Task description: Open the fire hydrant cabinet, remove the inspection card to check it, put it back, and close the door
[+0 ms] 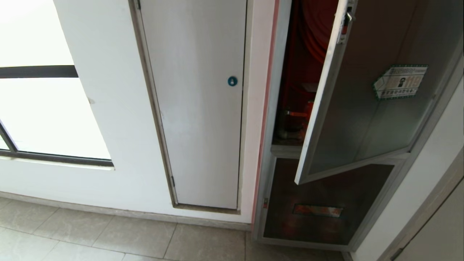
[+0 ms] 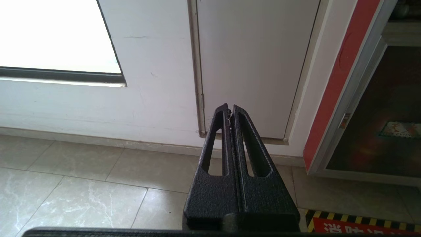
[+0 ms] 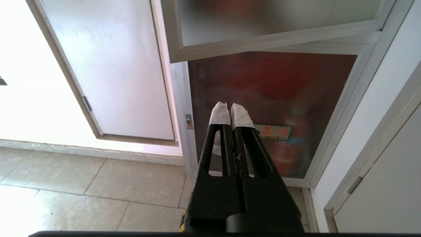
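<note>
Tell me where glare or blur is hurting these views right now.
Head view: the window is blown out white, and the open glass door carries a hazy sheen. Left wrist view: the window is pure white as well. Right wrist view: the wall and floor beside the white panel are washed out, and the lower cabinet glass shows a red blur besides its label.

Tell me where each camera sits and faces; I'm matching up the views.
Head: high, looking down at the half-open tinted glass door; no arm shows.
Left wrist: low, facing the plain white panel past the shut left gripper.
Right wrist: low, facing the cabinet's lower glass past the shut right gripper.
All share the white panel.
</note>
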Robot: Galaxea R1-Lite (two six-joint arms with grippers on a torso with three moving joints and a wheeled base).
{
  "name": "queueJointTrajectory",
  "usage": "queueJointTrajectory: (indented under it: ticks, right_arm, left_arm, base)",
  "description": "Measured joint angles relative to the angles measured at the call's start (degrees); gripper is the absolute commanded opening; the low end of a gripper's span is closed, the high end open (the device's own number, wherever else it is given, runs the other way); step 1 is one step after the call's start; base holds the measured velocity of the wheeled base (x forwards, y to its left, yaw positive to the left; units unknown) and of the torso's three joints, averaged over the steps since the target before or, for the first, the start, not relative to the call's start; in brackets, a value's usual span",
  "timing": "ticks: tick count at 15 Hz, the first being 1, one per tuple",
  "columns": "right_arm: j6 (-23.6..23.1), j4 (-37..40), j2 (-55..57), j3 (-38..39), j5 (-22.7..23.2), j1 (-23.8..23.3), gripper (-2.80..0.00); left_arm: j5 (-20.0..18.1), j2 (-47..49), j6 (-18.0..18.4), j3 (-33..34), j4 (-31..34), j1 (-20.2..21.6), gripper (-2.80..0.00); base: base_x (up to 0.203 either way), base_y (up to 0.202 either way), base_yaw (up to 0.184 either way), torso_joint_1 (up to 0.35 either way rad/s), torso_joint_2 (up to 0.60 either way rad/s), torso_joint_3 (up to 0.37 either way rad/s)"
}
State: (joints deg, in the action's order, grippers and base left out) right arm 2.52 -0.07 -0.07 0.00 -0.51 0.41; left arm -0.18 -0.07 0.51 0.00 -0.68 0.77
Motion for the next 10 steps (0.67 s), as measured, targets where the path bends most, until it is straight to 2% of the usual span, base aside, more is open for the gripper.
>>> queueJointTrajectory:
  ticks: [6,10]
  right_arm:
    - [-0.11,0.07,0.00,-0.02,-0.01,0.00,-2.80]
    - [-1.98,0.68,0.14,-1.48,1.43,0.00,-2.80]
  left_arm:
    - [0.00,0.00,0.01,0.00,0.00,0.00,-2.80]
    - [0.02,0.00,-0.03,0.00,0.01,0.00,-2.80]
  base:
    - [0.000,0.000,0.000,0.000,0.00,0.000]
    - [0.000,0.000,0.000,0.000,0.00,0.000]
